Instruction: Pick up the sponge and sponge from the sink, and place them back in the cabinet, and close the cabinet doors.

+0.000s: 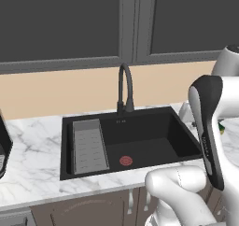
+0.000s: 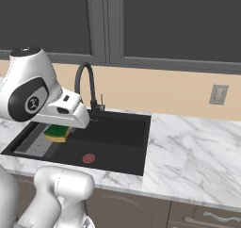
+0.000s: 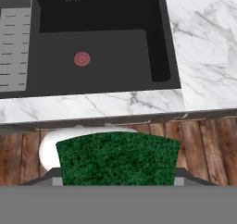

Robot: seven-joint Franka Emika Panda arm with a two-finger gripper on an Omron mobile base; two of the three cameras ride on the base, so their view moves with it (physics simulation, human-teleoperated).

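Clamped on a sponge (image 3: 118, 158), the claw (image 2: 59, 128) hangs in front of the sink, lifted clear for the carry to the cabinet. In the sink, the drain disc (image 2: 88, 158) sits near the front edge, the marble worktop (image 2: 188, 151) beyond.

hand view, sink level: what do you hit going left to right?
Grey ribbed tray → red drain disc on the black sink floor → sink's right wall → white marble counter. Nearer the camera, the green sponge sits between the gripper fingers.
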